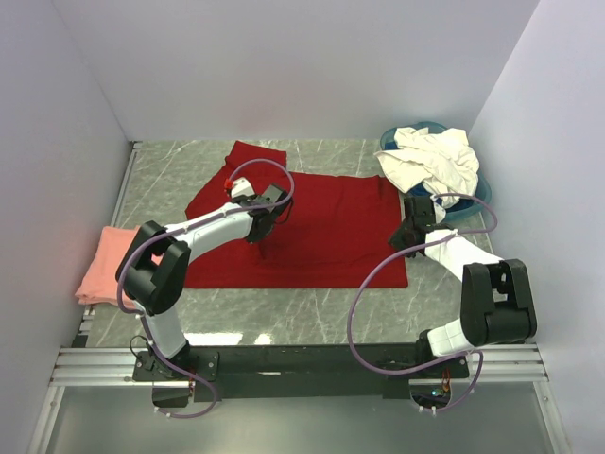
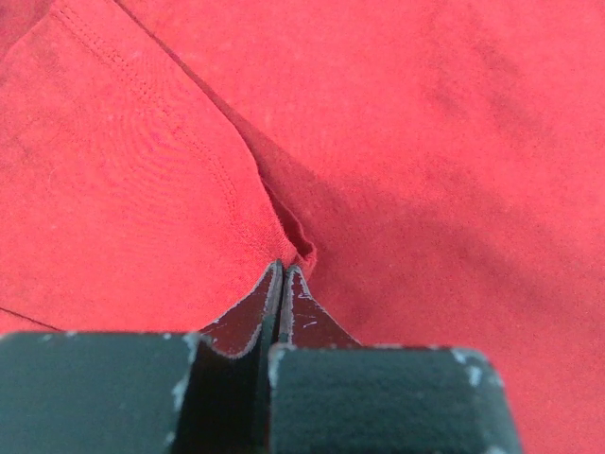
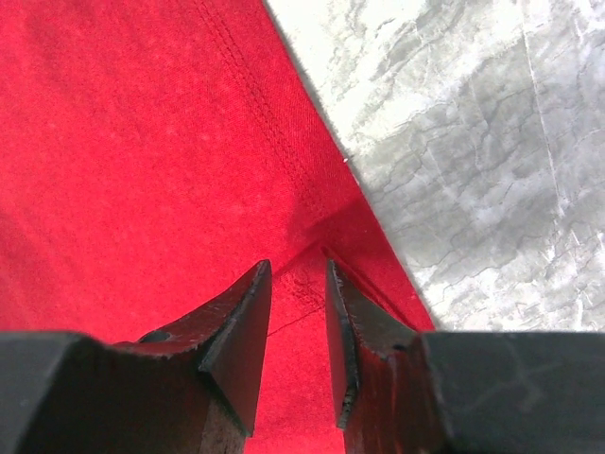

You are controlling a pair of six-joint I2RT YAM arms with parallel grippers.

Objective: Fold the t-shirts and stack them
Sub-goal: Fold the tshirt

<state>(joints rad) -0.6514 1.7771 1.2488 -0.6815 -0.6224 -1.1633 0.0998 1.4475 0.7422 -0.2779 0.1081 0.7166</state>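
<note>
A deep red t-shirt (image 1: 321, 232) lies spread flat across the middle of the table. My left gripper (image 1: 262, 234) (image 2: 285, 268) is over its left half, shut on a small pinch of red cloth (image 2: 301, 248) that rises in a little peak at the tips. My right gripper (image 1: 407, 240) (image 3: 298, 270) is at the shirt's right edge, open, its fingertips (image 3: 248, 293) down on the red cloth (image 3: 142, 170) beside the hem, with a crease of cloth between them. A folded salmon-pink t-shirt (image 1: 104, 265) lies at the left. Cream-white t-shirts (image 1: 430, 159) are heaped at the back right.
The cream-white heap sits in a round blue basin (image 1: 470, 209) at the back right corner. Grey marble tabletop (image 3: 473, 142) shows just right of the red hem. White walls close in the table on the left, back and right.
</note>
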